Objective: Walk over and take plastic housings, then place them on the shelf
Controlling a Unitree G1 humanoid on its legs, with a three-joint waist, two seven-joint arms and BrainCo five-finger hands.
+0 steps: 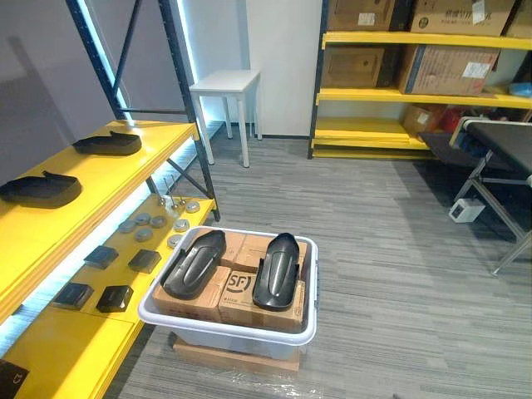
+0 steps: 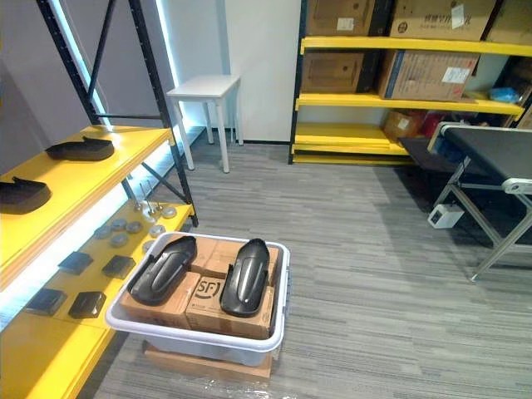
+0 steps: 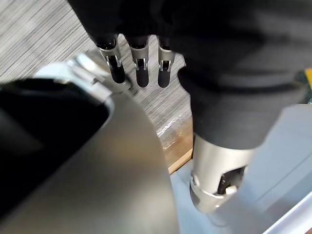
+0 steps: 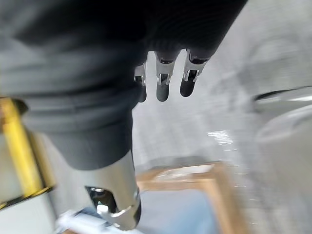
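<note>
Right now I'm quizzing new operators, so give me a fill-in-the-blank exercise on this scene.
The white bin holds ___ black housings on cardboard boxes.
On the yellow shelf, the top level carries ___ more housings.
The left hand and right hand hold ___.
Missing: two; two; nothing.

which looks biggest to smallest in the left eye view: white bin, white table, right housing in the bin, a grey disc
1. white bin
2. white table, which stands farther off, so it looks smaller than it is
3. right housing
4. grey disc
</note>
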